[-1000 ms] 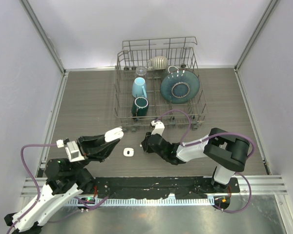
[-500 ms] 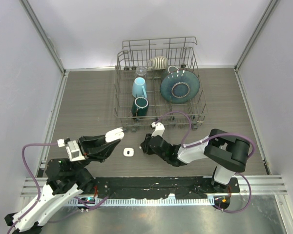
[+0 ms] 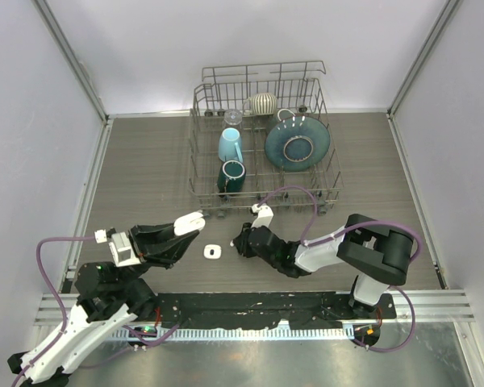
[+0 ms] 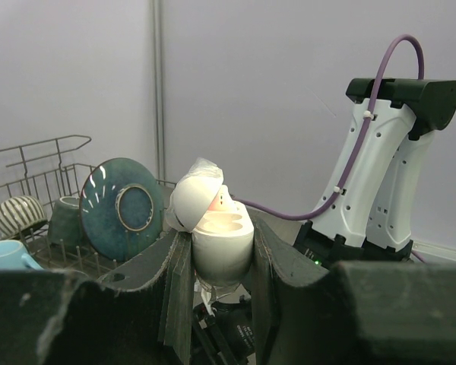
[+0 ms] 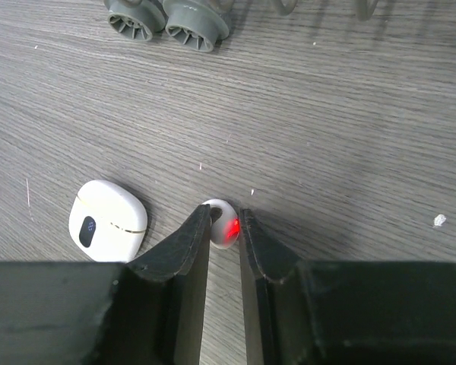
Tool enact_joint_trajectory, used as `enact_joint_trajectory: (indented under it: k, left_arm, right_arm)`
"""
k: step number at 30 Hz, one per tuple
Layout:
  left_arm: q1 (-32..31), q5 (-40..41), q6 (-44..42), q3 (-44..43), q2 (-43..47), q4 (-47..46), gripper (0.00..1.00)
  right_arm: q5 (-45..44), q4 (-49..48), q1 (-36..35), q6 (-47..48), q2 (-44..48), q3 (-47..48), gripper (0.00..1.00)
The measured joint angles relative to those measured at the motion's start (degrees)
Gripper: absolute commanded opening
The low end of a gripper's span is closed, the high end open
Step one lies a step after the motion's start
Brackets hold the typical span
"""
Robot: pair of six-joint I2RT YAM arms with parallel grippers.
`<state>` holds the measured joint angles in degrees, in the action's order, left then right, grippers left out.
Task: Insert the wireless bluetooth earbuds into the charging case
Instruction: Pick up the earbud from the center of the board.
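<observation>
Now we have the right gripper (image 5: pixel 224 222) down on the table (image 5: pixel 349 114), its fingers narrowed onto one earbud (image 5: pixel 220 220) whose red light shows. A white pod (image 5: pixel 108 220) lies just beside it at nine o'clock. The left gripper (image 4: pixel 220 255) clamps the case (image 4: pixel 220 232), lid open and mouth up. We should lift straight and slowly, keep the squeeze gentle so the glossy bud cannot pop out, and clear the pod before crossing toward the case.
</observation>
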<state>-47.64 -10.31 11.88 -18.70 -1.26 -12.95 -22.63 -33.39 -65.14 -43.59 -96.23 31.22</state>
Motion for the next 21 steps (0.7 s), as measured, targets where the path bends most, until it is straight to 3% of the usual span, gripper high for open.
enact_joint_trajectory:
  k: [5, 7, 10, 21]
  left_arm:
    - [0.0, 0.0, 0.0, 0.0, -0.2, 0.0, 0.00]
    - [0.0, 0.0, 0.2, 0.0, -0.4, -0.1, 0.00]
    - [0.0, 0.0, 0.2, 0.2, -0.8, -0.3, 0.00]
    - [0.0, 0.0, 0.4, 0.2, -2.6, -0.6, 0.00]
  right_arm:
    - [0.7, -2.4, 0.0, 0.6, 0.3, -1.5, 0.17]
    - [1.3, -3.3, 0.0, 1.2, 1.0, -2.6, 0.08]
    - [2.6, -5.5, -0.2, 2.2, 2.3, -5.0, 0.03]
    - [1.6, -11.2, -3.3, 7.7, 14.4, -11.2, 0.01]
